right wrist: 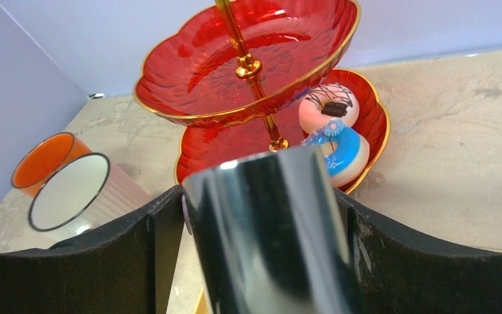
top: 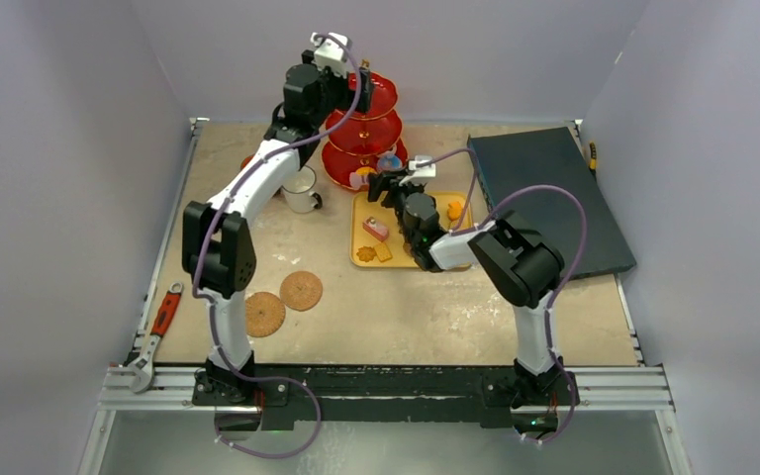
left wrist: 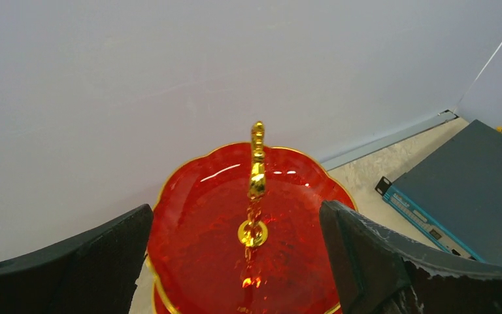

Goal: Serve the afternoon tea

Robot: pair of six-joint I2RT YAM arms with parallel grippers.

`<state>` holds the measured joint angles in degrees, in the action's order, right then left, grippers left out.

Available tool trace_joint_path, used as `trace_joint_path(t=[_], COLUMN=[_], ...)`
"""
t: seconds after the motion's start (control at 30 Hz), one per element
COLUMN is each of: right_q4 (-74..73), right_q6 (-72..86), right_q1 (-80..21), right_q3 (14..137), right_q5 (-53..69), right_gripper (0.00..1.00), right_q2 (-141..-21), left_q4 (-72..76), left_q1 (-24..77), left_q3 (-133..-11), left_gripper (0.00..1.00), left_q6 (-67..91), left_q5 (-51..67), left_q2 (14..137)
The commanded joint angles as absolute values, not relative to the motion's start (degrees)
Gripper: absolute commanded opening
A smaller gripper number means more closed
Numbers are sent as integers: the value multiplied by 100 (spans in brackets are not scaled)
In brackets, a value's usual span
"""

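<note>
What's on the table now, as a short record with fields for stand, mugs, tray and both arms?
Stand: red three-tier stand, pink doughnut and blue doughnut on bottom tier
Mugs: white mug and orange mug, side by side left of it
Tray: yellow tray holding a few pastries
Left gripper: fingers open above the top tier
Right gripper: fingers open around metal tongs

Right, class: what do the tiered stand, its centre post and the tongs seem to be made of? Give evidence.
The tiered stand looks like glossy, translucent red glass or plastic: light glints off it. Its centre post is shiny gold, probably metal or plated plastic. The tongs look like polished metal: mirror-like reflections.
</note>
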<state>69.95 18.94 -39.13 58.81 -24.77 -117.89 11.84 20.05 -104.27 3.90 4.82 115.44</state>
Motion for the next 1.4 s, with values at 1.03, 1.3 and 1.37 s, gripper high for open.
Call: trace_joint_path(t=[1.03, 1.3, 1.37], right_q4=[6362, 5919, 5814], right_q6=[780, 633, 693], right_q1=[-4146, -3721, -3515], right_q3=[3646, 4329, 4532], right_q5=[-981, -1102, -1062], right_gripper=[24, 17, 17], right_q2=[-9203, -8588, -8513], left_q4=[-3139, -3138, -3143], left_q1=[1164, 1165, 1162], left_q3=[-10954, -10956, -10975], left_gripper=[93, 92, 92], left_q6=[-405, -504, -507], left_q5=[1244, 1320, 1363], left_q2=[9613, 9676, 9689])
